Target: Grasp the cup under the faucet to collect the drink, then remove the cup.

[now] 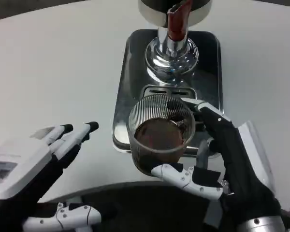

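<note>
A ribbed clear glass cup [158, 135] holding dark brown drink sits in my right hand [222, 159], with fingers wrapped around its far side and the thumb under its near side. The cup hangs over the front edge of the dark metal drip tray [130, 72]. The chrome faucet [172, 46] with its red-brown handle stands at the tray's back, well beyond the cup. My left hand [36, 154] lies at the lower left with its fingers stretched out and apart, holding nothing.
The slotted drain grate [168, 92] shows just behind the cup. The white table [48, 63] spreads to the left and right of the tray. A dark curved edge of my body crosses the bottom of the picture.
</note>
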Robot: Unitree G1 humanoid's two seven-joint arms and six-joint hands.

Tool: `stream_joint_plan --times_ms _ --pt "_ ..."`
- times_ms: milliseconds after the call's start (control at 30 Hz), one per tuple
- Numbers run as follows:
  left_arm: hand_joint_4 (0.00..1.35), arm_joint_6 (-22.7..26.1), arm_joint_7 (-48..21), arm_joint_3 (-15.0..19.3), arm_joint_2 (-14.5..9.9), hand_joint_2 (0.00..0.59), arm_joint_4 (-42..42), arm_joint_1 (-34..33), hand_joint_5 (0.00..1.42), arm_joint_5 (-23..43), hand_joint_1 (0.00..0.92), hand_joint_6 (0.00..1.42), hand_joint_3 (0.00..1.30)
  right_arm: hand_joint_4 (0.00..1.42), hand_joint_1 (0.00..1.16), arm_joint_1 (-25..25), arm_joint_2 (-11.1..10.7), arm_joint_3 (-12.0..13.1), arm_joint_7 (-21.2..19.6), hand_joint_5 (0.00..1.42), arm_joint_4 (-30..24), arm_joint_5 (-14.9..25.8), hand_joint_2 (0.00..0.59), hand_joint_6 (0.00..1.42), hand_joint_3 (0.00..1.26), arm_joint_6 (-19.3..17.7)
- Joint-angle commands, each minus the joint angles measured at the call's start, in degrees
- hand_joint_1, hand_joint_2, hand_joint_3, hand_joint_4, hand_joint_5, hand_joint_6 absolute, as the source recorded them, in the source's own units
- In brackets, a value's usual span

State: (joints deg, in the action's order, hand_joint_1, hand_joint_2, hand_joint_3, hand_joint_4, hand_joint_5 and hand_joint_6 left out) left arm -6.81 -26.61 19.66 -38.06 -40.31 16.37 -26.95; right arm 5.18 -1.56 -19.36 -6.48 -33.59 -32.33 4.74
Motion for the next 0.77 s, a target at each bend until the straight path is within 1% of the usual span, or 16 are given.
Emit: stream_joint_plan --times_ms 33,767 --pt "0.00 0.1 -1.4 1.0 -0.6 0.096 -1.2 1.5 0.00 -0.8 0.000 0.00 0.00 0.86 0.83 -0.4 0.9 -1.1 0.2 1.07 -2.6 -0.1 0.227 1.22 0.76 -1.9" --pt "0.00 -0.2 -2.3 1.2 -0.4 0.093 -1.1 1.6 0.00 -0.3 0.000 0.00 0.00 0.87 0.83 -0.1 1.0 -1.3 0.7 1.08 -3.5 -0.5 0.227 1.22 0.76 -1.6"
